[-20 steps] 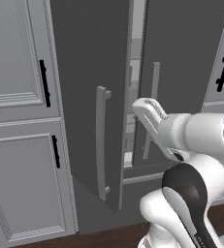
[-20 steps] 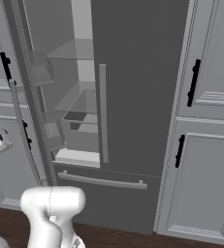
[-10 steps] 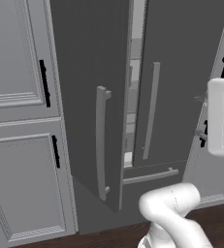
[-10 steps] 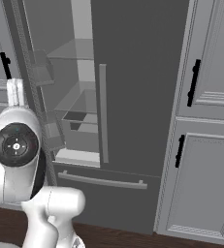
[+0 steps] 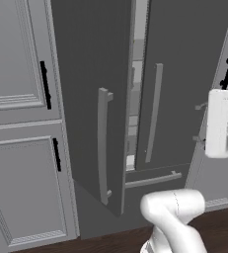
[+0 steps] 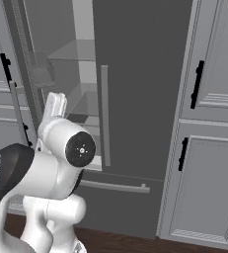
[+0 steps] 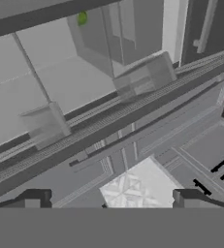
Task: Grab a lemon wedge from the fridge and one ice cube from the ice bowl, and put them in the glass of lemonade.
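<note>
Fridge: the fridge (image 5: 184,74) takes up the centre of both base views; its left door (image 5: 93,99) is swung open, and pale shelves (image 6: 68,52) are seen through the gap at upper left of the right base view.
Step in hand: the first fetch is judged to be under way, with nothing grasped yet.
Gripper: the gripper (image 7: 111,196) is seen at the bottom of the hand view, fingers (image 7: 36,197) spread wide and empty.
Lemon wedge: a small yellow-green speck, taken to be the lemon wedge (image 7: 82,18), is seen at the upper left of the hand view, well apart from the fingers.
Next move: a reach into the open compartment toward that speck is called for, with the fingers kept wide.
Hard to make out: the speck's shape and which shelf it rests on cannot be told.
</note>
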Robot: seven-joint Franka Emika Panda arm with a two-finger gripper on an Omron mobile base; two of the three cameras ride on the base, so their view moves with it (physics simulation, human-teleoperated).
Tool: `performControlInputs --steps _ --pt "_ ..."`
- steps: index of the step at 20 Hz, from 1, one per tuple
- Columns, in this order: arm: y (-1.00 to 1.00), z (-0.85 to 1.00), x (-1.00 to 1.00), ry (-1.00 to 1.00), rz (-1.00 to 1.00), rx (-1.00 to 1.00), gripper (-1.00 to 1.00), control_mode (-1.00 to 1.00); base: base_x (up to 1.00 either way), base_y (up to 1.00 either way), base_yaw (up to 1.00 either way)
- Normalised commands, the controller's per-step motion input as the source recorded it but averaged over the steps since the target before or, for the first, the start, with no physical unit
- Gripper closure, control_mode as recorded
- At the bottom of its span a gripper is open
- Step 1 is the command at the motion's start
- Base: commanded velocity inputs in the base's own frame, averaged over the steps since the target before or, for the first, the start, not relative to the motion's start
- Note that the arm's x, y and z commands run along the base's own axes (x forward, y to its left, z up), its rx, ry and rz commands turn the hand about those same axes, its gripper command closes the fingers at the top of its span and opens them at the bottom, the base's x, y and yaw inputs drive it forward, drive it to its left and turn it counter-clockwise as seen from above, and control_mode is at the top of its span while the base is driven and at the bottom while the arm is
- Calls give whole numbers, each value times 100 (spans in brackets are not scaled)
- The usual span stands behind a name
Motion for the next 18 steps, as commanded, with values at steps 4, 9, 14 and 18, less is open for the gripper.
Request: performControlInputs --steps 4,9,14,18 --pt "76 -88 80 6 11 7 -100 -100 0 0 0" --pt "51 -56 60 4 13 3 -100 -100 0 0 0" --pt "15 -43 60 7 12 0 -100 -100 0 0 0" --pt "1 -3 68 0 11 3 -100 -100 0 0 0"
